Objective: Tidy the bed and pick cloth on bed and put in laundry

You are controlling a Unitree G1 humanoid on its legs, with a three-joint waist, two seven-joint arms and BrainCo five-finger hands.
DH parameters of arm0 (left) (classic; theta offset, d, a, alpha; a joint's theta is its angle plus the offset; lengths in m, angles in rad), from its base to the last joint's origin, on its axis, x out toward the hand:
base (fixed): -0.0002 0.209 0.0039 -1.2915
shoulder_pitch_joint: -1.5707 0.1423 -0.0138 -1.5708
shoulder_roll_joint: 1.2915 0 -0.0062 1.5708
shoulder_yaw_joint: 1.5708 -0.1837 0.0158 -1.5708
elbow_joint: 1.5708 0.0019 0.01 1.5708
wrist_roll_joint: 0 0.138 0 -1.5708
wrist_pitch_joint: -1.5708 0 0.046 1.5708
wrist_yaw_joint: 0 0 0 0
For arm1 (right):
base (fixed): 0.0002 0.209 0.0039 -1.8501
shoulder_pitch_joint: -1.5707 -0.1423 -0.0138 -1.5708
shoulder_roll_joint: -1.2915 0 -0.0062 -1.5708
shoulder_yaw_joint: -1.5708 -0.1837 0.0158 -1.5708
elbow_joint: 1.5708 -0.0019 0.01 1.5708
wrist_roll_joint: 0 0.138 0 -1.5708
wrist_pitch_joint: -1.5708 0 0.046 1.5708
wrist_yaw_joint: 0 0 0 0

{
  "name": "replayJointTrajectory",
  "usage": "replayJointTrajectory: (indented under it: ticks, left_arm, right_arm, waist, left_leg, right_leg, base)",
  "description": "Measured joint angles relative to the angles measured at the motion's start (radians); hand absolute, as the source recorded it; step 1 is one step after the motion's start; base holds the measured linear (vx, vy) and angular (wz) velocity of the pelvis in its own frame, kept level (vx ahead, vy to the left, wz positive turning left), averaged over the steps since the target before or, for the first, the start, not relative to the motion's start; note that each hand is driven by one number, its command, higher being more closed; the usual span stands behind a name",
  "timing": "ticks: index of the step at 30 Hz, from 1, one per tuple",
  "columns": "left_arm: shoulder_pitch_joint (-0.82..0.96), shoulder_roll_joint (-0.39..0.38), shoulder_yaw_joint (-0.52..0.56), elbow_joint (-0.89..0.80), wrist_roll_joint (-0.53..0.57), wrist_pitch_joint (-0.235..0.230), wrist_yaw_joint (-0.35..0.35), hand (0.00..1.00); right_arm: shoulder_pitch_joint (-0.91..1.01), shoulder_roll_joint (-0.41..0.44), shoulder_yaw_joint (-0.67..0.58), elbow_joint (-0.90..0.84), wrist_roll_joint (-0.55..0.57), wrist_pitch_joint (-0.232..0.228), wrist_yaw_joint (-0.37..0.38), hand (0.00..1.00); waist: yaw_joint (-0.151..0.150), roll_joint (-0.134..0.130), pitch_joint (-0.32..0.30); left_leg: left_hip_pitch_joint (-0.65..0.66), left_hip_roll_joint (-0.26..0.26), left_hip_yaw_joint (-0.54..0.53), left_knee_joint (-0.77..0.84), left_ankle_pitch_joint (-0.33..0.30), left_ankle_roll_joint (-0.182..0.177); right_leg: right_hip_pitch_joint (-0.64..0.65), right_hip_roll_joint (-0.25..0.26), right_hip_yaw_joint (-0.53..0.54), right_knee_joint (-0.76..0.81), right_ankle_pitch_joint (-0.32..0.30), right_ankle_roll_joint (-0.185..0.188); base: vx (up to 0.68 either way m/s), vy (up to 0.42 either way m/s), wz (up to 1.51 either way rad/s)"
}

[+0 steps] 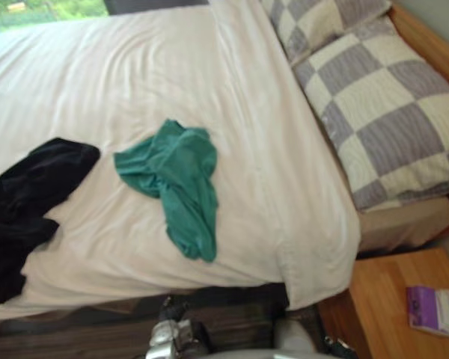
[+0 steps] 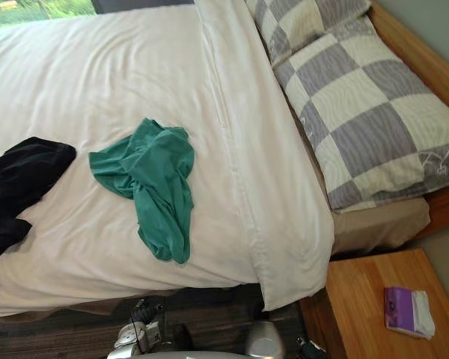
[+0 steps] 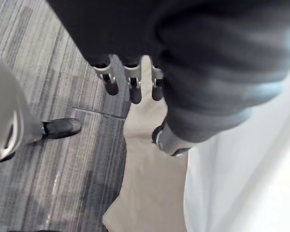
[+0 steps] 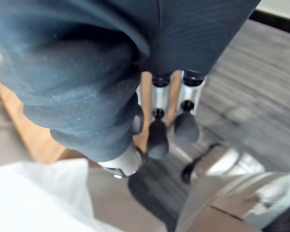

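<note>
Plainly, the crumpled teal-green cloth (image 1: 176, 183) lies on the white bed cover (image 1: 120, 82), in the bed's near half. Its long axis runs slantwise: the wide bunched end sits further up the bed, and the narrower tail points toward the near edge (and a little toward the pillow side), stopping just short of that edge. A rumpled black cloth (image 1: 26, 202) lies apart from it on the robot's left, its lower end reaching the cover's near edge. Two grey-and-cream checked pillows (image 2: 374, 112) rest at the right, beside a wooden bedside table (image 2: 359, 299) bearing a small purple-and-white packet (image 2: 408, 312). The left hand (image 3: 135, 89) hangs over the grey striped floor (image 3: 48, 72) beside a beige sheet (image 3: 150, 183). Its fingers are straight and slightly apart, its thumb (image 3: 166, 140) is off to one side, and it holds nothing. The right hand (image 4: 157, 137) hangs near a strip of orange-brown wood (image 4: 29, 135), fingers relaxed and close together, empty.
</note>
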Motion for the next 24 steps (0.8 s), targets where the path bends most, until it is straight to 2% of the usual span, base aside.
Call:
replayJointTrajectory:
  ticks: [3,4,5,6,7,8,9,11,13,15,16,17,18,19,20,21,22,23,24]
  left_arm:
    - [0.011,0.0,0.01,-0.001,-0.001,0.0,-0.001,0.0]
    - [0.011,-0.001,0.018,-0.005,-0.003,-0.002,-0.002,0.0]
    - [0.009,0.004,0.022,-0.017,-0.011,-0.002,-0.002,0.0]
    - [-0.002,0.01,0.022,-0.028,-0.026,-0.002,-0.002,0.0]
    - [-0.01,0.01,0.036,-0.034,-0.044,-0.001,-0.001,0.0]
    - [-0.003,0.006,0.047,-0.035,-0.06,0.0,0.002,0.0]
    - [0.002,0.006,0.049,-0.029,-0.065,0.001,0.002,0.0]
    - [0.004,0.019,0.053,0.004,-0.066,0.002,0.002,0.0]
    - [-0.002,0.04,0.048,0.029,-0.066,0.005,0.007,0.0]
    - [-0.008,0.054,0.007,0.033,-0.066,0.006,0.023,0.0]
    - [-0.008,0.056,-0.014,0.033,-0.066,0.006,0.025,0.0]
    - [-0.01,0.058,-0.063,0.033,-0.066,0.007,0.036,0.0]
    - [-0.012,0.055,-0.09,0.033,-0.066,0.007,0.041,0.0]
    - [-0.016,0.071,-0.164,0.035,-0.066,0.007,0.041,0.0]
    - [-0.032,0.11,-0.206,0.037,-0.066,0.007,0.043,0.0]
    - [-0.03,0.133,-0.231,0.038,-0.064,0.007,0.046,0.0]
    - [-0.023,0.149,-0.253,0.036,-0.061,0.007,0.06,0.0]
    - [-0.022,0.152,-0.253,0.036,-0.06,0.007,0.063,0.0]
    - [-0.019,0.156,-0.259,0.035,-0.06,0.007,0.07,0.0]
  right_arm:
    - [-0.021,-0.009,0.02,0.003,-0.057,-0.001,0.001,0.0]
    - [-0.02,-0.01,0.025,0.004,-0.058,-0.002,0.001,0.0]
    - [-0.019,-0.017,0.046,0.004,-0.07,-0.002,0.001,0.0]
    - [-0.018,-0.025,0.062,0.004,-0.08,-0.003,0.002,0.0]
    - [-0.013,-0.04,0.076,0.003,-0.089,-0.003,0.002,0.0]
    - [-0.013,-0.049,0.076,0.009,-0.092,-0.003,0.002,0.0]
    - [-0.014,-0.052,0.069,0.014,-0.092,-0.004,0.003,0.0]
    - [-0.037,-0.059,0.039,0.036,-0.097,-0.003,0.004,0.0]
    - [-0.045,-0.061,0.021,0.075,-0.12,0.004,0.001,0.0]
    - [-0.061,-0.078,0.017,0.127,-0.132,0.01,-0.001,0.0]
    - [-0.07,-0.083,0.019,0.139,-0.133,0.009,-0.002,0.0]
    - [-0.083,-0.094,0.034,0.157,-0.14,0.008,-0.003,0.0]
    - [-0.085,-0.102,0.043,0.16,-0.144,0.007,-0.003,0.0]
    - [-0.101,-0.104,0.045,0.169,-0.172,0.009,-0.002,0.0]
    - [-0.117,-0.065,0.049,0.195,-0.199,0.012,0.001,0.0]
    - [-0.126,-0.067,0.053,0.202,-0.213,0.015,0.002,0.0]
    - [-0.152,-0.087,0.098,0.201,-0.244,0.018,-0.004,0.0]
    - [-0.157,-0.09,0.11,0.201,-0.251,0.018,-0.004,0.0]
    - [-0.159,-0.098,0.136,0.199,-0.257,0.018,-0.005,0.0]
  waist:
    - [0.006,0.004,-0.01]
    - [0.007,0.003,-0.01]
    - [0.006,0.001,-0.007]
    - [0.005,0.002,-0.003]
    - [0.007,0.008,0.0]
    - [0.014,0.016,-0.004]
    - [0.012,0.027,-0.011]
    - [0.007,0.039,-0.015]
    - [0.0,0.029,-0.012]
    - [0.002,0.017,-0.015]
    - [0.002,0.017,-0.016]
    - [0.001,0.02,-0.017]
    - [0.001,0.024,-0.02]
    - [-0.005,0.004,-0.024]
    - [-0.005,-0.068,-0.025]
    - [0.005,-0.079,-0.042]
    - [0.024,-0.059,-0.041]
    - [0.024,-0.058,-0.04]
    - [0.024,-0.056,-0.039]
  left_leg:
    - [-0.009,0.01,-0.039,0.041,-0.011,-0.011]
    - [-0.034,0.023,-0.058,0.092,-0.031,-0.015]
    - [-0.132,0.06,-0.079,0.309,-0.096,-0.039]
    - [-0.213,0.099,-0.076,0.481,-0.114,-0.066]
    - [-0.281,0.156,-0.042,0.637,-0.107,-0.075]
    - [-0.279,0.194,0.038,0.682,-0.111,-0.068]
    - [-0.271,0.196,0.067,0.673,-0.121,-0.05]
    - [-0.288,0.199,0.06,0.668,-0.174,0.01]
    - [-0.302,0.237,-0.042,0.671,-0.18,0.02]
    - [-0.289,0.293,-0.255,0.608,-0.17,0.011]
    - [-0.281,0.295,-0.322,0.571,-0.165,0.006]
    - [-0.242,0.296,-0.421,0.47,-0.12,-0.063]
    - [-0.221,0.294,-0.443,0.415,-0.083,-0.118]
    - [-0.179,0.237,-0.453,0.357,-0.188,-0.185]
    - [-0.201,0.163,-0.419,0.387,-0.199,-0.168]
    - [-0.212,0.155,-0.394,0.391,-0.206,-0.171]
    - [-0.189,0.159,-0.326,0.366,-0.193,-0.14]
    - [-0.183,0.158,-0.319,0.362,-0.186,-0.132]
    - [-0.158,0.153,-0.302,0.338,-0.171,-0.11]
  right_leg:
    - [0.026,-0.005,-0.061,0.007,-0.033,-0.019]
    - [0.037,-0.013,-0.082,0.004,-0.043,-0.01]
    - [0.066,-0.039,-0.153,-0.015,-0.05,-0.005]
    - [0.09,-0.046,-0.193,-0.02,-0.05,-0.005]
    - [0.121,-0.048,-0.219,-0.022,-0.05,-0.003]
    - [0.14,-0.049,-0.225,-0.026,-0.051,-0.001]
    - [0.144,-0.051,-0.227,-0.034,-0.048,0.004]
    - [0.14,-0.061,-0.217,-0.066,-0.009,0.02]
    - [0.136,-0.083,-0.209,-0.067,0.002,0.036]
    - [0.114,-0.133,-0.17,-0.051,0.022,0.072]
    - [0.104,-0.148,-0.156,-0.048,0.03,0.088]
    - [0.096,-0.173,-0.145,-0.054,0.044,0.123]
    - [0.092,-0.185,-0.137,-0.059,0.051,0.138]
    - [0.075,-0.253,-0.115,-0.061,0.078,0.161]
    - [0.031,-0.323,-0.085,-0.059,0.177,0.137]
    - [-0.027,-0.321,-0.088,-0.057,0.325,0.042]
    - [-0.108,-0.308,-0.234,-0.005,0.437,-0.184]
    - [-0.115,-0.306,-0.277,0.026,0.412,-0.19]
    - [-0.114,-0.283,-0.357,0.073,0.332,-0.128]
  base:
    - [-0.01,-0.066,0.4]
    - [0.01,-0.019,0.78]
    - [-0.02,-0.006,0.84]
    - [-0.04,-0.028,0.93]
    - [-0.02,-0.015,0.56]
    - [0.03,-0.001,0.33]
    - [0.06,0.081,0.08]
    - [0.1,0.16,-0.15]
    - [0.11,0.181,-0.15]
    - [0.12,0.389,-0.24]
    - [0.07,0.503,-0.35]
    - [0.03,0.444,-0.27]
    - [0.01,0.645,-0.27]
    - [-0.07,0.677,-0.2]
    - [-0.17,0.796,-0.4]
    - [-0.22,0.749,-0.95]
    - [-0.18,0.586,-0.95]
    - [-0.1,0.446,-0.84]
    - [-0.08,0.417,-0.3]
